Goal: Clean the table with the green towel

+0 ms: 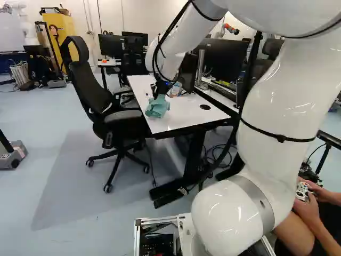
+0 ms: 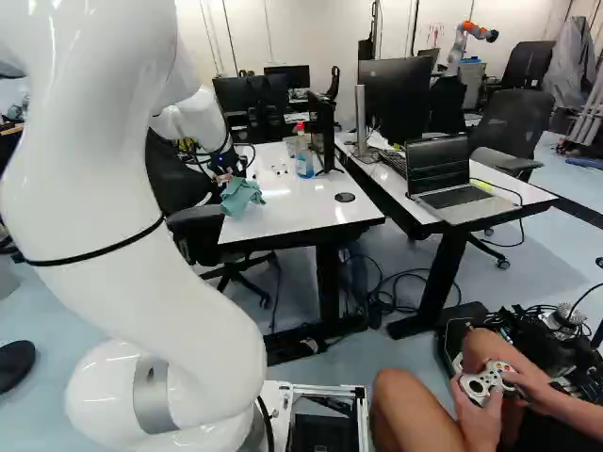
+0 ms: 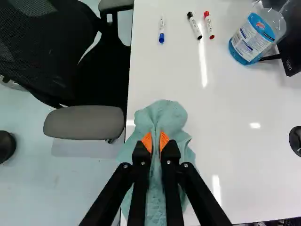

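- One towel (image 3: 162, 115) is seen, pale bluish green, bunched into soft folds and pinched narrow through its middle; it is placed at the chair-side edge of the white bench (image 3: 235, 117), with some of its cloth past that edge. Whether the bench is touched by it cannot be told.
- The towel is clenched by the gripper (image 2: 227, 180) between two orange pads (image 3: 146, 141).
- Three markers are found lying apart on the bench, ahead of the gripper: one blue (image 3: 162, 29), one black (image 3: 194, 26), one red (image 3: 209, 25).
- One bottle (image 3: 256, 37) of blue liquid is stood on the bench, near its monitor side; the wiping surface is partly taken up by it and the markers.
- One monitor (image 2: 323, 127) is set on the bench, across from the chair.
- One round black disc (image 2: 345, 197) is set into the bench top.
- One office chair (image 1: 90, 80) is parked beside the bench.
- One laptop (image 2: 454, 197) is placed on a neighbouring desk, beyond the bench's monitor side.
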{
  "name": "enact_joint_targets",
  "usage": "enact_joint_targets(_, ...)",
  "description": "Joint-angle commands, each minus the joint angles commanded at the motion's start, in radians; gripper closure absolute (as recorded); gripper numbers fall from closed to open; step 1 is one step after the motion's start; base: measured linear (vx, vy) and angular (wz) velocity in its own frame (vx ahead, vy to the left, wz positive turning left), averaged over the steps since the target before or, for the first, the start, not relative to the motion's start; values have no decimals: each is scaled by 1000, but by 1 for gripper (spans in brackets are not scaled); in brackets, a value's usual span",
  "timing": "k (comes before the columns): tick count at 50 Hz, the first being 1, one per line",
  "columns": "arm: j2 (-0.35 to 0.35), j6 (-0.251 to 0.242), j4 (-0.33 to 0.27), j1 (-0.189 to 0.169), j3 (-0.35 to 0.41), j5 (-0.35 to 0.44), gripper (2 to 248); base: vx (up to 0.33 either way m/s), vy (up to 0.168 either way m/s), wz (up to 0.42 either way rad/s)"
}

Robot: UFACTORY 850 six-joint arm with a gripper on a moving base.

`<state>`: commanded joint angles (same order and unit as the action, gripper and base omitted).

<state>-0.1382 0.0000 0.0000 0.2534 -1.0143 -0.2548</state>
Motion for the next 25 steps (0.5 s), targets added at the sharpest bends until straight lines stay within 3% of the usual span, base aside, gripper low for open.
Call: enact_joint_targets(25, 7, 0, 0, -16, 7, 0, 211, 0, 0, 0)
